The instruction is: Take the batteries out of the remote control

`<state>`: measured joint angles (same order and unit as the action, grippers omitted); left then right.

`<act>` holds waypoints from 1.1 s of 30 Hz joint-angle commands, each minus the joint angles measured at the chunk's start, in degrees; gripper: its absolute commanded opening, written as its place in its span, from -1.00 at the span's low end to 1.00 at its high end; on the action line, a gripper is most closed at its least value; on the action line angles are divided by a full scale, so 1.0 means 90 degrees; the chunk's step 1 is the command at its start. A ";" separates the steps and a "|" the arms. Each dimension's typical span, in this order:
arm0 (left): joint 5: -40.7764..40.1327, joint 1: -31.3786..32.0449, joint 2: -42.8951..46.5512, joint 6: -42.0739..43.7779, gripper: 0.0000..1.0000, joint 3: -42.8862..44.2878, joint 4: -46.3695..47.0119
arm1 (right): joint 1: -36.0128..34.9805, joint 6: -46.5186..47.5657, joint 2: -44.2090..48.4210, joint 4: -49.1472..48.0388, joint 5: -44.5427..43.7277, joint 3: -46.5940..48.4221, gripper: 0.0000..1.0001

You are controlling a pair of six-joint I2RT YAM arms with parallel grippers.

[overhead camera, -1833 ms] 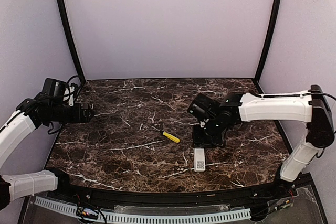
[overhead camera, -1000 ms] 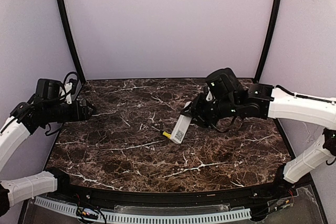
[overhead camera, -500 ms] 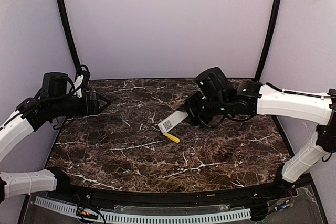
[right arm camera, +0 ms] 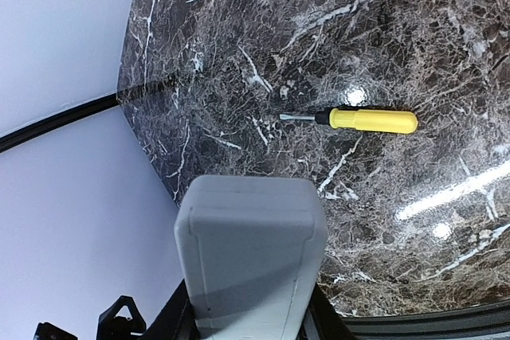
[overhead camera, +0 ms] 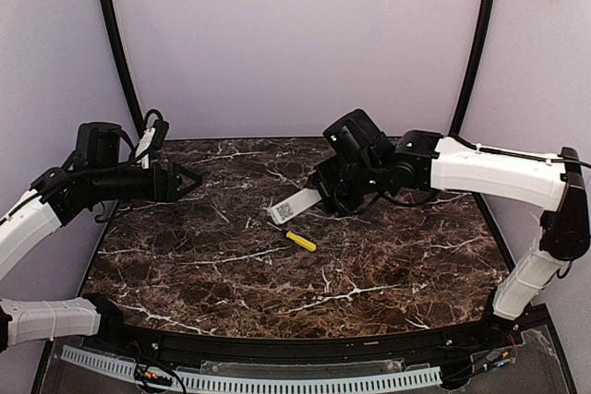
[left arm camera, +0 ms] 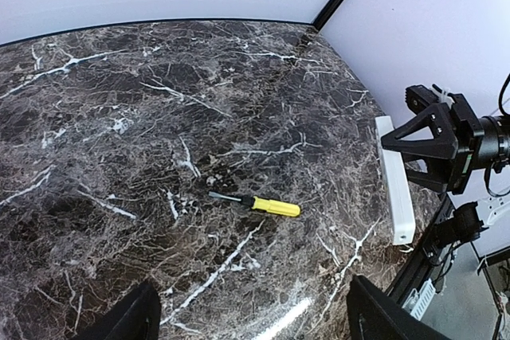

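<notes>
The remote control [overhead camera: 294,207], a slim white bar with a QR sticker on its back, hangs in the air over the table's middle. My right gripper [overhead camera: 322,195] is shut on one end of it, and the free end points left toward my left gripper [overhead camera: 191,179]. In the right wrist view the remote [right arm camera: 251,252] fills the space between my fingers. The left wrist view has it on edge [left arm camera: 395,182] at the right, with my left gripper [left arm camera: 255,326] open and nothing between its fingers. The batteries are hidden.
A yellow-handled screwdriver [overhead camera: 298,239] lies on the dark marble table [overhead camera: 185,265], just below the remote's free end; it also shows in both wrist views [left arm camera: 268,205] [right arm camera: 366,120]. Black frame posts [overhead camera: 118,53] stand at the back corners.
My right arm has swung the remote up and leftward, levelling it toward the left arm. The left arm has reached rightward toward the table's middle. The screwdriver has not moved.
</notes>
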<state>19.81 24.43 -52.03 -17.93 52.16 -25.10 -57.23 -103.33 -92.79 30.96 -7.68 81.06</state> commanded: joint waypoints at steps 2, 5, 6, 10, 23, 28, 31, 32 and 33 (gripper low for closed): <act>0.0416 0.0185 -0.0210 -0.0133 0.62 -0.0040 0.0592 | 0.0004 -0.0398 -0.0206 0.0450 -0.0254 0.0263 -1.00; 0.0259 0.0558 -0.0423 -0.0190 0.61 -0.0026 0.1014 | 0.0108 -0.0517 -0.0388 0.0917 -0.0107 0.0604 -1.00; 0.0235 0.0636 -0.0470 -0.0182 0.60 -0.0015 0.1086 | 0.0138 -0.0561 -0.0442 0.1029 -0.0031 0.0697 -1.00; 0.0298 0.0965 -0.0716 -0.0187 0.59 0.0027 0.1416 | 0.0187 -0.0855 -0.0548 0.1176 0.0148 0.0854 -1.00; 0.0165 0.2074 -0.1630 -0.1181 0.65 -0.0091 0.3067 | 0.0187 -0.1265 -0.0436 0.0376 -0.0114 0.0884 -1.00; 0.0197 0.2287 -0.2148 -0.1391 0.64 -0.0024 0.3707 | 0.0187 -0.1294 -0.0340 0.0066 -0.0083 0.0798 -1.00; 0.0050 0.2418 -0.2382 -0.1452 0.61 0.0075 0.3840 | 0.0190 -0.1414 -0.0236 -0.0176 -0.0086 0.0599 -1.00; 0.0008 0.2440 -0.2493 -0.1464 0.59 0.0127 0.3843 | 0.0188 -0.1444 -0.0206 -0.0209 -0.0089 0.0565 -1.00; -0.0052 0.2476 -0.2589 -0.1474 0.57 0.0154 0.3848 | 0.0189 -0.1462 -0.0190 -0.0248 -0.0086 0.0540 -1.00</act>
<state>21.26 45.54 -73.49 -29.82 51.99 6.07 -55.72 -114.17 -97.17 33.04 -7.57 86.98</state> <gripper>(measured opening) 0.797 0.338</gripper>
